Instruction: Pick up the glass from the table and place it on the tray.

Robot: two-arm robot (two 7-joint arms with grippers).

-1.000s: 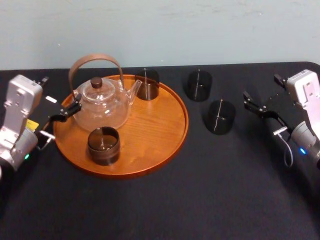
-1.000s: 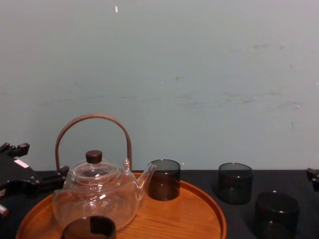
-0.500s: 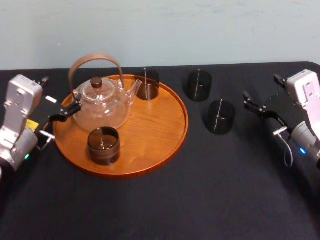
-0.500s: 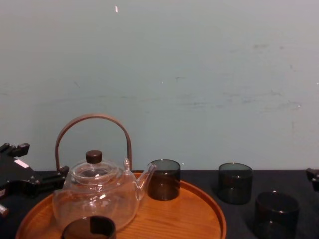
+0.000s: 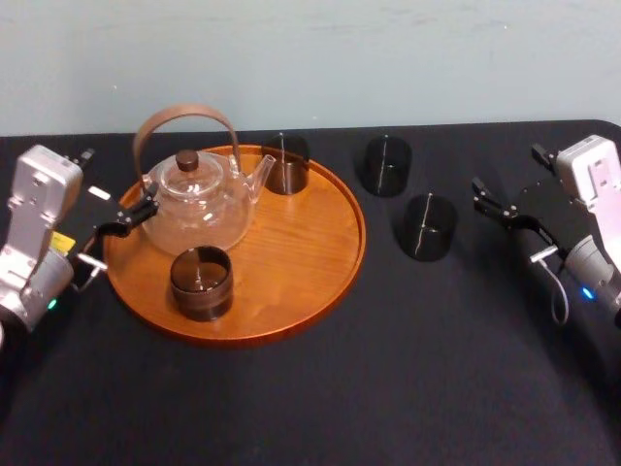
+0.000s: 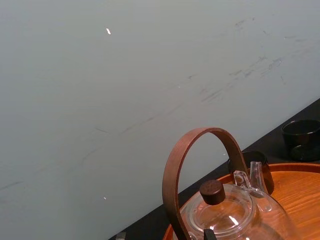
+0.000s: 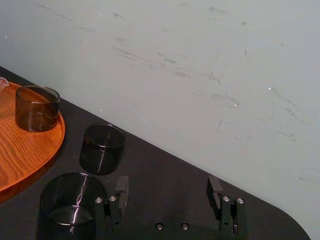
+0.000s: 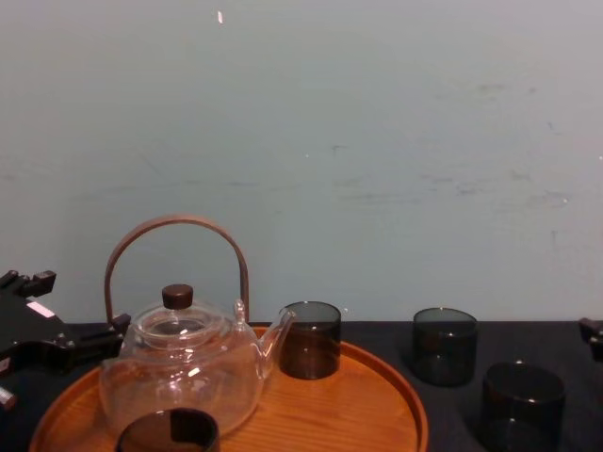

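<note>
Here's the black desk [image 5: 408, 388] across the lower frame, and left of centre on it sits the round wooden tray [image 5: 310, 282], glass teapot [image 5: 199, 199] on its left side. The left pincer [image 5: 118, 179] hangs at the left edge by the teapot, fingers apart; the right pincer [image 5: 506, 167] at the right edge, fingers apart too. Right of the tray we see the near glass [image 5: 429, 226] on the desk, the far glass [image 5: 386, 165] above it.
</note>
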